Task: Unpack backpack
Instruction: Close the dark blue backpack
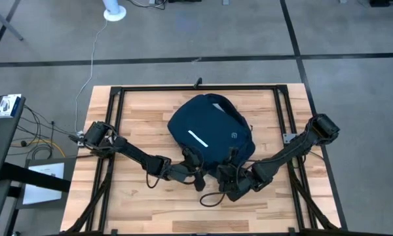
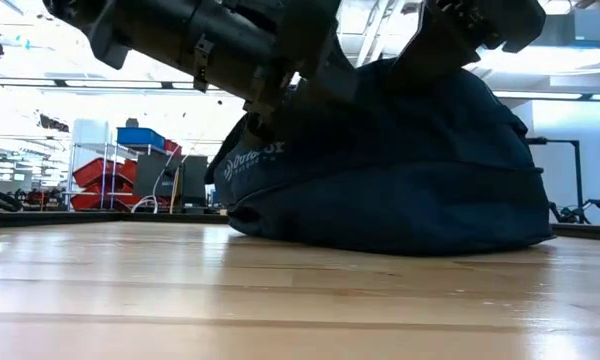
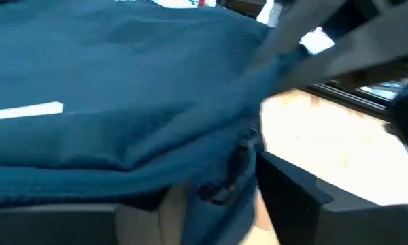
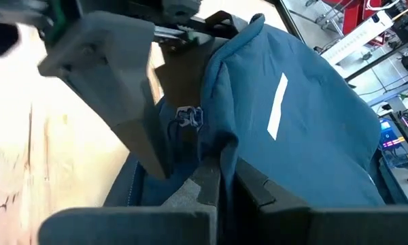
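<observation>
Backpack (image 1: 209,134) lay mid-worktop (image 1: 137,196); right pincer (image 4: 214,180) was clenched on a fabric fold at its near edge, left pincer (image 1: 195,172) alongside, jaw state unclear; best grip the zipper pull (image 4: 188,117) squarely while right held tension.

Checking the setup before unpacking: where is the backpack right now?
In the high view the backpack lies near the table's middle, with the left gripper and right gripper both at its near edge.

Matt navy cloth backpack (image 1: 209,128) on smooth pale wood table (image 1: 137,121).
</observation>
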### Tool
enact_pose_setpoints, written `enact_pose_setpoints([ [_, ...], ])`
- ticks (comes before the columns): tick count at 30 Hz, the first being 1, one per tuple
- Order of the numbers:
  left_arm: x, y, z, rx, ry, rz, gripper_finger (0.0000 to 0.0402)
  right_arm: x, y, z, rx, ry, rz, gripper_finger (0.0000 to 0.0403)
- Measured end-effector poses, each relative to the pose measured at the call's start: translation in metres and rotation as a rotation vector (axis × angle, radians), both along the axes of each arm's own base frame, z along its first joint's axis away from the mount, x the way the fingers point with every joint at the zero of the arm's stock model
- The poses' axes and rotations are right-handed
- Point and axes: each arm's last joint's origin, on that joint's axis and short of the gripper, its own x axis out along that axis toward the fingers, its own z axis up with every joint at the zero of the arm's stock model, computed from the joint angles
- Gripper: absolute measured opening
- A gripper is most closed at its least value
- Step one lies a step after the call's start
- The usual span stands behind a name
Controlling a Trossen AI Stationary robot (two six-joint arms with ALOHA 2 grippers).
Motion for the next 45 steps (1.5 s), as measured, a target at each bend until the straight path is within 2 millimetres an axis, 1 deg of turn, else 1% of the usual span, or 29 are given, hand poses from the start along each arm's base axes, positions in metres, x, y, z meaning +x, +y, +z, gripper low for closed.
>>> enact_pose_setpoints([
  [2,0.000,-0.001,0.000,-0.010,0.001,-0.025,0.0110,-0.001,0.000,0.000,-0.006,0.009,0.000,0.0000],
  [5,0.000,-0.003,0.000,-0.027,0.007,-0.072,0.0035,-0.001,-0.001,-0.001,-0.012,0.019,0.000,0.0000],
  [6,0.000,-0.004,0.000,-0.032,0.007,-0.082,0.0019,-0.002,-0.001,-0.001,-0.014,0.023,0.000,0.0000],
  [7,0.000,-0.004,0.000,-0.044,0.003,-0.083,0.0011,-0.002,-0.001,-0.002,-0.017,0.029,0.002,0.0000],
  [9,-0.001,-0.004,0.004,-0.080,-0.013,-0.079,0.0007,-0.005,-0.001,-0.003,-0.028,0.053,0.008,0.0000],
  [12,-0.003,-0.003,0.018,-0.120,-0.053,-0.075,0.0002,-0.011,-0.001,-0.006,-0.015,0.087,-0.022,0.0000],
  [15,-0.006,-0.002,0.031,-0.118,-0.072,-0.081,0.0001,-0.020,0.001,-0.006,0.011,0.093,-0.058,0.0000],
  [19,-0.012,-0.001,0.044,-0.090,-0.047,-0.118,0.0001,-0.029,0.009,0.000,0.025,0.078,-0.031,0.0000],
  [25,-0.021,0.004,0.045,-0.068,0.087,-0.162,0.0000,-0.045,0.016,0.014,0.040,0.073,0.019,0.0000],
  [32,-0.033,0.015,0.056,-0.070,0.176,-0.161,0.0000,-0.070,0.016,0.031,0.060,0.133,0.075,0.0000],
  [36,-0.044,0.018,0.063,-0.069,0.239,-0.169,0.0000,-0.089,0.018,0.040,0.109,0.210,0.140,0.0000],
  [40,-0.057,0.019,0.065,-0.085,0.332,-0.156,0.0000,-0.111,0.020,0.047,0.131,0.252,0.149,0.0000],
  [45,-0.072,0.022,0.064,-0.064,0.455,-0.147,0.0000,-0.135,0.019,0.055,0.225,0.328,0.156,0.0000],
])
